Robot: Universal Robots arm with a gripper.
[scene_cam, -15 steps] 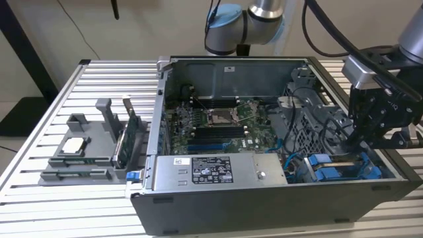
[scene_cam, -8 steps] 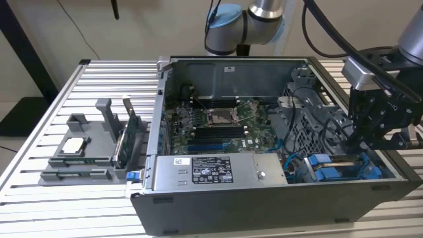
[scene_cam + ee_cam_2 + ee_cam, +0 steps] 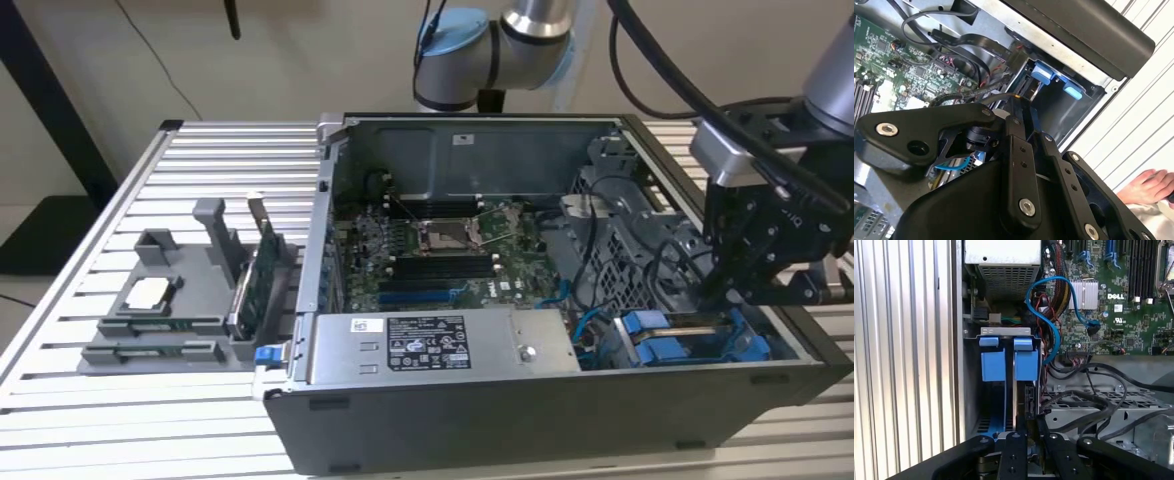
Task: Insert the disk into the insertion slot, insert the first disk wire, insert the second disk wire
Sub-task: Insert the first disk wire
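I am watching the gripper (image 3: 1030,426) hanging at the near end of the insertion slot (image 3: 1064,117), at about four o'clock of the open computer case (image 3: 534,430) in the exterior view. It is almost closed.

Just past it the disk (image 3: 1026,367) is standing on its thin edge inside the slot. Its long axis is running away from the gripper toward the power supply (image 3: 441,345), roughly three to nine o'clock in the exterior view. It is showing as a narrow silver-grey strip with bright blue carrier plastic at its ends.

Beyond the slot a blue cable (image 3: 1046,325) is looping. Black cables (image 3: 1094,400) are trailing toward the green motherboard (image 3: 441,250) at eleven o'clock.

Farthest out, a grey fixture (image 3: 174,300) is sitting on the slatted table (image 3: 80,430) at nine o'clock. A person's hand (image 3: 1149,187) is showing over the slats beside the case.
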